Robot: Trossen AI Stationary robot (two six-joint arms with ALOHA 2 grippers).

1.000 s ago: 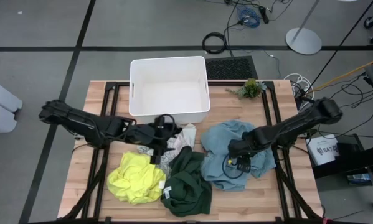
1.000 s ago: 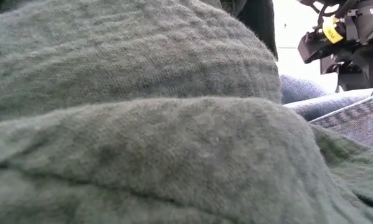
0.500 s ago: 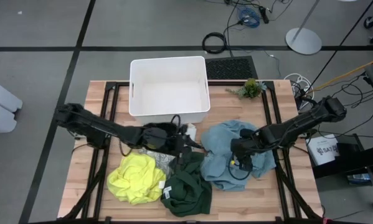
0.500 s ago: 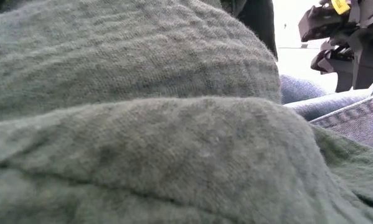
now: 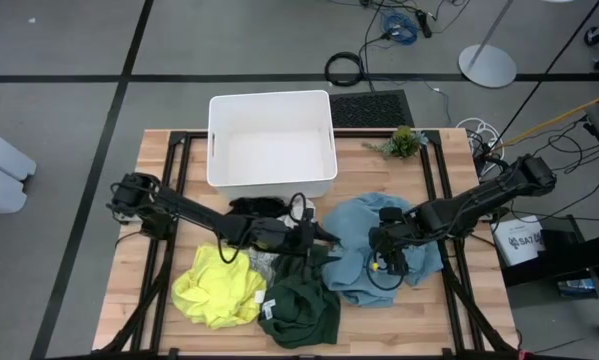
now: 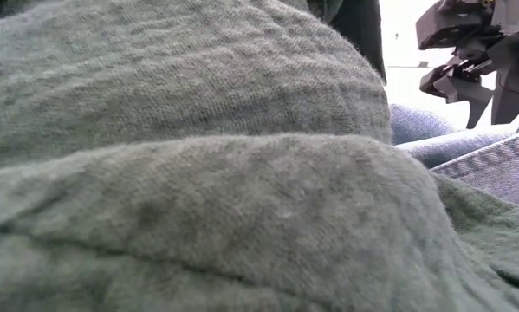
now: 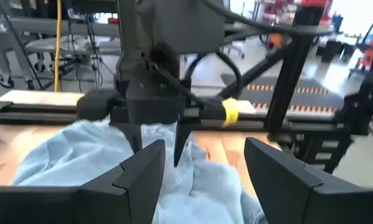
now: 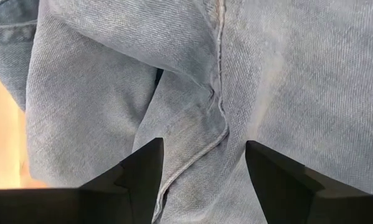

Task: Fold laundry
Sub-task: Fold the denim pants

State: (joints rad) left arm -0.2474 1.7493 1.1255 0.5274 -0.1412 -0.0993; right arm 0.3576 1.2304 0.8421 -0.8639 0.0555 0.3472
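Folding has not really started yet, I think. All my clothes lie in soft heaps on the table (image 5: 129,310). On the left is the yellow one (image 5: 217,288). Next come the black one (image 5: 256,206), the white patterned one (image 5: 262,263) and the dark green one (image 5: 301,298). My left gripper (image 5: 326,236) reaches across them with its fingers spread and holds nothing. On the right lies the light blue one (image 5: 364,222). My right gripper (image 5: 378,243) hangs just over it, fingers apart, gripping nothing. The white bin (image 5: 271,142) sits at the far side. I cannot read any words or labels.
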